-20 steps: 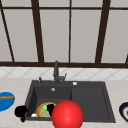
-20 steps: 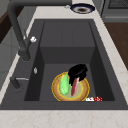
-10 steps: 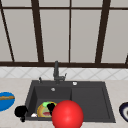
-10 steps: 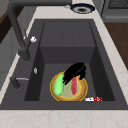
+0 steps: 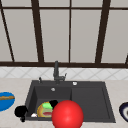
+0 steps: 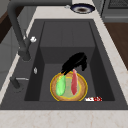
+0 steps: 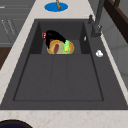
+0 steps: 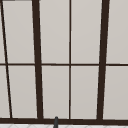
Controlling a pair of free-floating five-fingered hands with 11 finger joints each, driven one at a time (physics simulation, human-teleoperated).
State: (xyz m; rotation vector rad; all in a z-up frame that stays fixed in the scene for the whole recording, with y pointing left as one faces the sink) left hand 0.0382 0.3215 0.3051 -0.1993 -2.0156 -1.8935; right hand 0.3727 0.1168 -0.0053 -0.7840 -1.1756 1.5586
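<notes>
- The right hand (image 6: 75,62) is hovering over the far edge of the yellow-rimmed plate (image 6: 52,87). Whether it is grasping or released cannot be told.
- The plate is lying flat on the floor of the sink's (image 6: 105,62) deeper basin, carrying a green piece (image 6: 60,85) and a red piece (image 6: 74,81) side by side.
- Judging by this, the hand is drawing away from the plate. Any lift is calling for a secure hold on the rim and a level carry, so the pieces are not sliding off.
- A small red-and-white object (image 6: 93,99) is lying just beside the plate.
- The left hand (image 5: 21,111) is hanging at the sink's front left corner, its state unclear.
- A faucet (image 5: 56,71), a blue dish (image 5: 5,100), a dark bowl (image 5: 124,111) and a red sphere (image 5: 67,115) are surrounding the basin.
</notes>
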